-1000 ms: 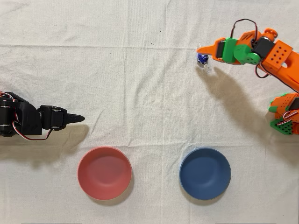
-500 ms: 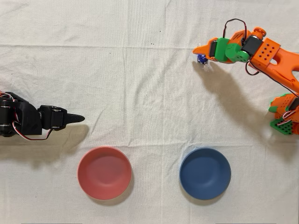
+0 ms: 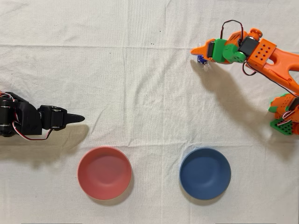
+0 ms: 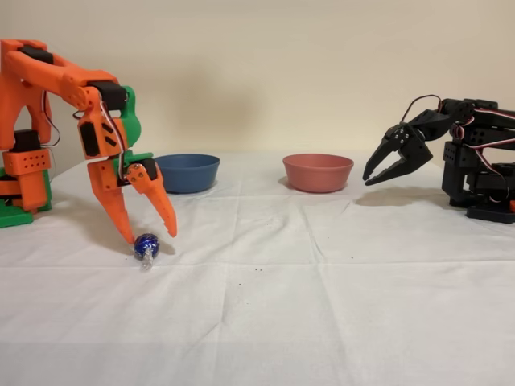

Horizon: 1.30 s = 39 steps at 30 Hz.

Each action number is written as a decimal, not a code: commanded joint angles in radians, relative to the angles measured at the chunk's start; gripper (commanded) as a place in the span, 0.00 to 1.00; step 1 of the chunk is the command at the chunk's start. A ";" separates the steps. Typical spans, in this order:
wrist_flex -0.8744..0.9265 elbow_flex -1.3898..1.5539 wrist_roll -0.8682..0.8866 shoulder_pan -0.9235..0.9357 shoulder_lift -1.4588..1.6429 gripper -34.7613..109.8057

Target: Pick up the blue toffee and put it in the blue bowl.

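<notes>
At the left of the fixed view, the gripper (image 4: 150, 234) stands open astride the blue toffee (image 4: 146, 244), seemingly ungrasped; carrying it to the blue bowl (image 4: 187, 172) remains.

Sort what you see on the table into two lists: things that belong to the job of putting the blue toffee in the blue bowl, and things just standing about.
Belongs to the job:
- blue toffee, on the cloth under the open jaws
- blue bowl
- orange arm's gripper

Just standing about:
- red-pink bowl
- black arm, idle

Orange arm bent fwd, hand (image 4: 149, 235) down, fingers apart.
</notes>
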 commanded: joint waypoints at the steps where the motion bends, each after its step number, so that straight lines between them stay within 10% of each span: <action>1: -0.011 0.002 -0.005 -0.003 0.021 0.50; 39: -0.043 0.005 -0.015 0.006 -0.041 0.49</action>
